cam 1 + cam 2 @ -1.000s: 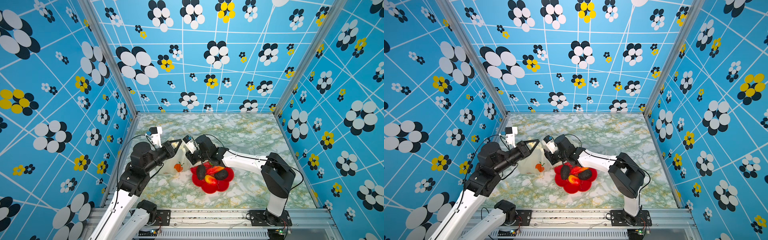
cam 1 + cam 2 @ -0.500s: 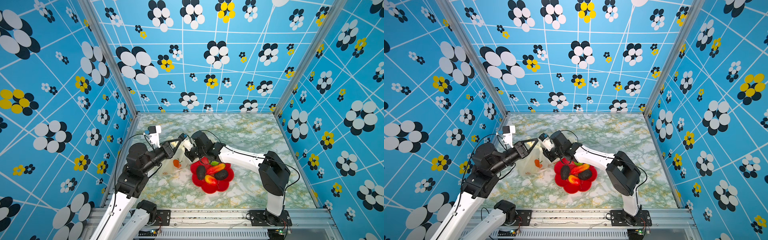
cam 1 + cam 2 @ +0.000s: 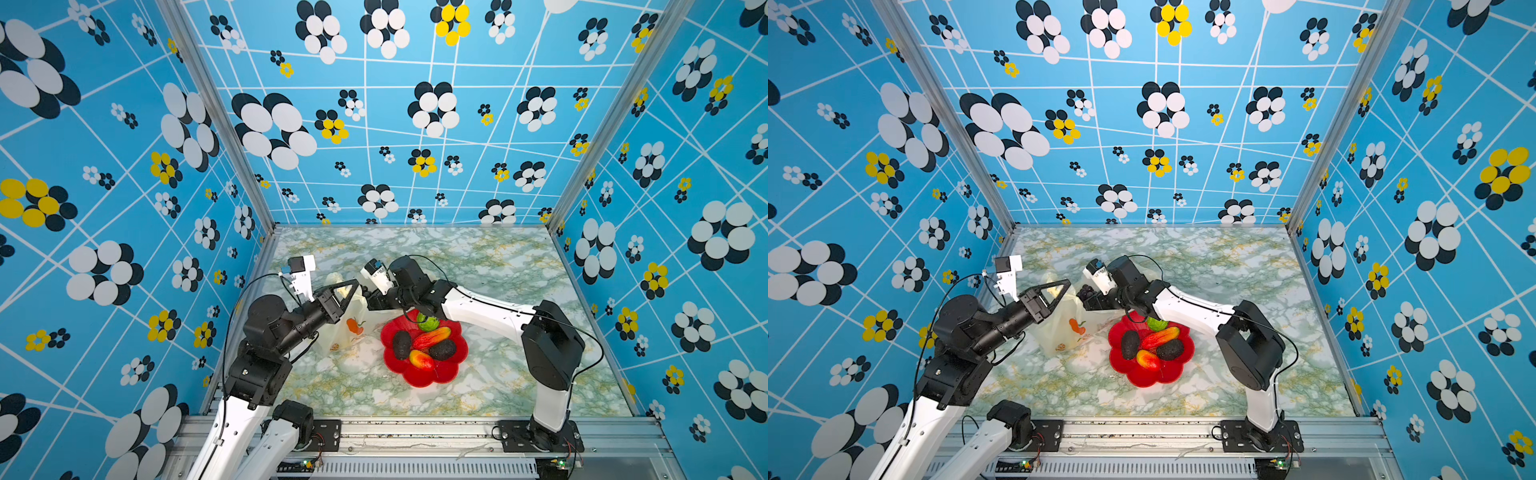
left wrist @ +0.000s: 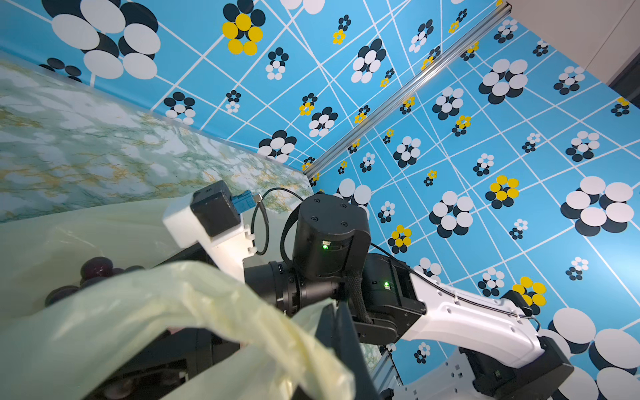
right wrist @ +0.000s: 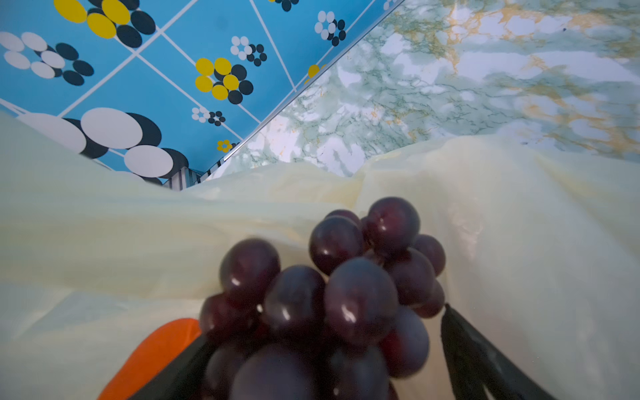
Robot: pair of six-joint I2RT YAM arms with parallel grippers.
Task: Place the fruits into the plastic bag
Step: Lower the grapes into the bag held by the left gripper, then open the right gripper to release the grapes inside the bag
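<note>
The cream plastic bag stands left of the plate, its rim pulled up by my left gripper, which is shut on it. My right gripper is at the bag's mouth, open. The dark purple grape bunch sits between its spread fingers, over the bag's inside, with a gap to one finger. Two dark avocados, two mangoes and a green round fruit lie on the plate.
The red flower-shaped plate lies at the middle front of the marble table. My right arm stretches over its back edge. Blue patterned walls close in the left, back and right sides.
My right gripper stayed at the bag's mouth and its jaws have spread open. The left gripper kept its hold on the bag.
</note>
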